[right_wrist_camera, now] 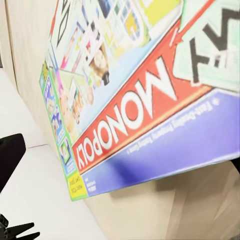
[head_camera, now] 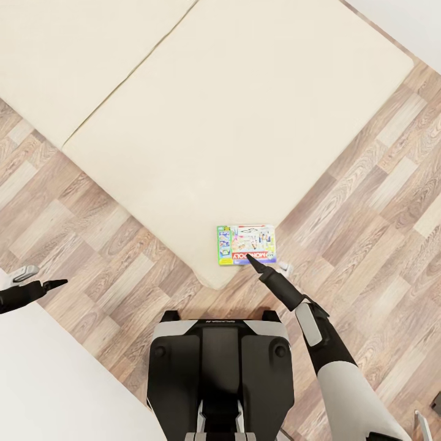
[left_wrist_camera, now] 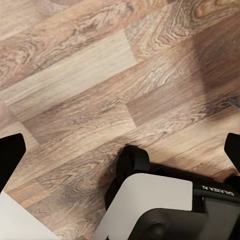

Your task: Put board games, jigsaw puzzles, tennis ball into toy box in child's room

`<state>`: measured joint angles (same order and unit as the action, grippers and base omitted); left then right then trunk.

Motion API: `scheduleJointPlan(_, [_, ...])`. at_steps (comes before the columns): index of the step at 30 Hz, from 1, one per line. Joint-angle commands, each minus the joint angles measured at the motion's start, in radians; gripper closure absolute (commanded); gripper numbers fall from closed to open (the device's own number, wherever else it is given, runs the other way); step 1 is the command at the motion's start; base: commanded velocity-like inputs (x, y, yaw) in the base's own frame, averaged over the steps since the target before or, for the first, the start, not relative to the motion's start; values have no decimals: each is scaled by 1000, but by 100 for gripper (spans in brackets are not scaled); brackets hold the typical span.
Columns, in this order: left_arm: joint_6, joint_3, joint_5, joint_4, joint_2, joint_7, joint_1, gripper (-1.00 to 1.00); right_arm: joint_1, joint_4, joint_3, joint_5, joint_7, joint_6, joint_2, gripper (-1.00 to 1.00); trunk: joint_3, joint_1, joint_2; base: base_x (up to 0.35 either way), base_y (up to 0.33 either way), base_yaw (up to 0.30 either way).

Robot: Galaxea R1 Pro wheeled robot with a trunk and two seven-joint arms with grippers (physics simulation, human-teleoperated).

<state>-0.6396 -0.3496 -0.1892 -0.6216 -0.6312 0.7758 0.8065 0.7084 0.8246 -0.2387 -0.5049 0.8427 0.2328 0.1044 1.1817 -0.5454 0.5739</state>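
The right hand (head_camera: pixel 267 267) is reaching at the game (head_camera: pixel 246 244), which is lying flat at the bed (head_camera: pixel 245 110) corner nearest the robot. Its fingers are spread wide in the wrist view, probably not yet touching the box. A good grasp should straddle the box's near edge, overhanging slightly. The left hand (head_camera: pixel 38 278) is hanging released over floor (head_camera: pixel 367 233), with free room all around
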Motion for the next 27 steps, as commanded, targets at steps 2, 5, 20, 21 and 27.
scheduleJointPlan(2, [-6, -2, -3, 0, 0, 2, 0, -100, 0, 0, -4, -6, 4, 10, 1, -100, 1, 0, 1, 0, 0, 0])
scheduleJointPlan(5, [-6, -2, -3, 0, 0, 2, 0, -100, 0, 0, -4, -6, 4, 10, 0, -100, 1, 0, 1, 0, 0, 0])
scheduleJointPlan(20, [-6, -2, -3, 0, 0, 2, 0, -100, 0, 1, -30, -6, 4, 10, 0, -100, 1, 0, 1, 0, 0, 0])
scheduleJointPlan(21, [-6, -2, -3, 0, 0, 2, 0, -100, 0, 1, -31, -6, 4, 10, -1, -100, 1, 0, 1, 0, 0, 0])
scheduleJointPlan(27, [-6, -2, -3, 0, 0, 2, 0, -100, 0, 1, -32, -6, 4, 10, -1, -100, 1, 0, 1, 0, 0, 0])
